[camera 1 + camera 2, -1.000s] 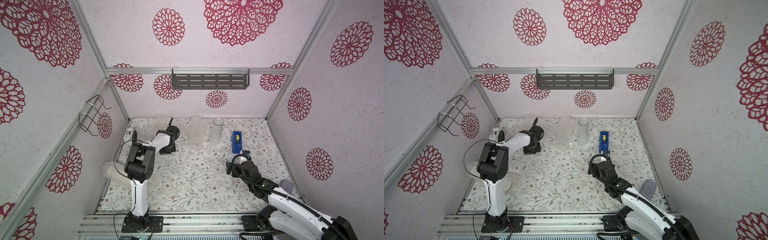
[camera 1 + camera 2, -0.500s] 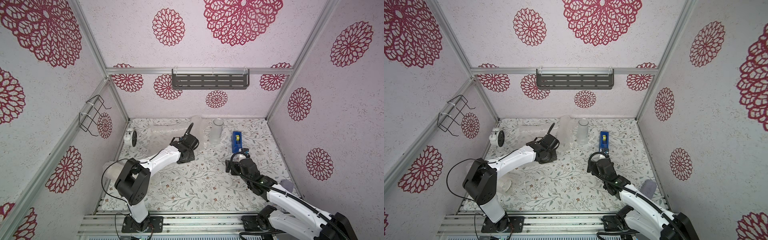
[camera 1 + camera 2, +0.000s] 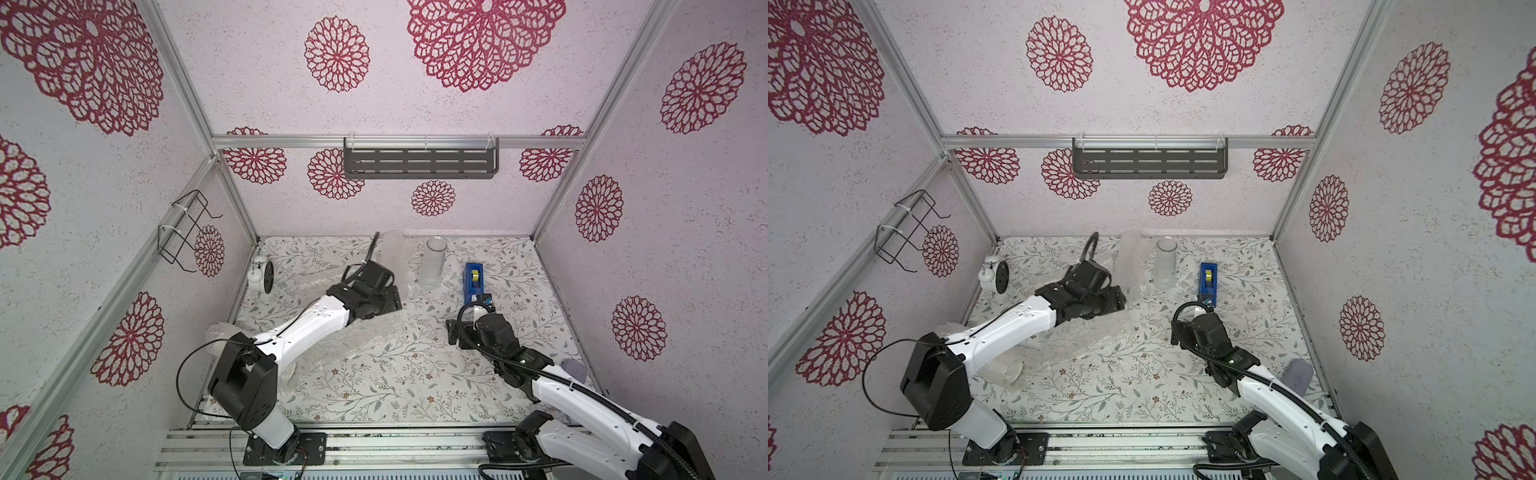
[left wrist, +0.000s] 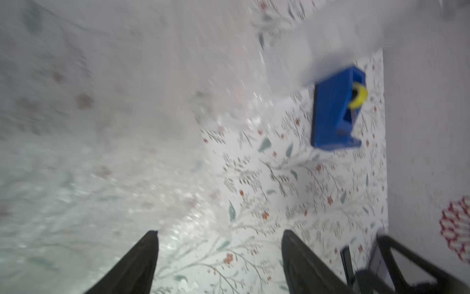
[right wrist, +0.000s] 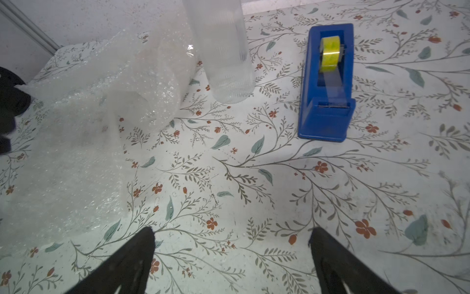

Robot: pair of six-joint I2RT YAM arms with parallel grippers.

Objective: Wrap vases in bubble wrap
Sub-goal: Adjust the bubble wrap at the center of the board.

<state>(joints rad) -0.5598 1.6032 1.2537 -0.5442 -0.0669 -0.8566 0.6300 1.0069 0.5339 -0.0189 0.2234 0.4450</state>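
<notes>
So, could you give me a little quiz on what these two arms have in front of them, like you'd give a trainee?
1. True or false: the right claw is gripping the blue tape dispenser.
2. What stands upright right next to that dispenser? A) a glass cylinder B) a coffee mug C) a paint can
3. Fill in: the clear, crinkly sheet lying under the left arm is ____.

Key: 1 false, it is open and empty; 2 A; 3 bubble wrap.
</notes>
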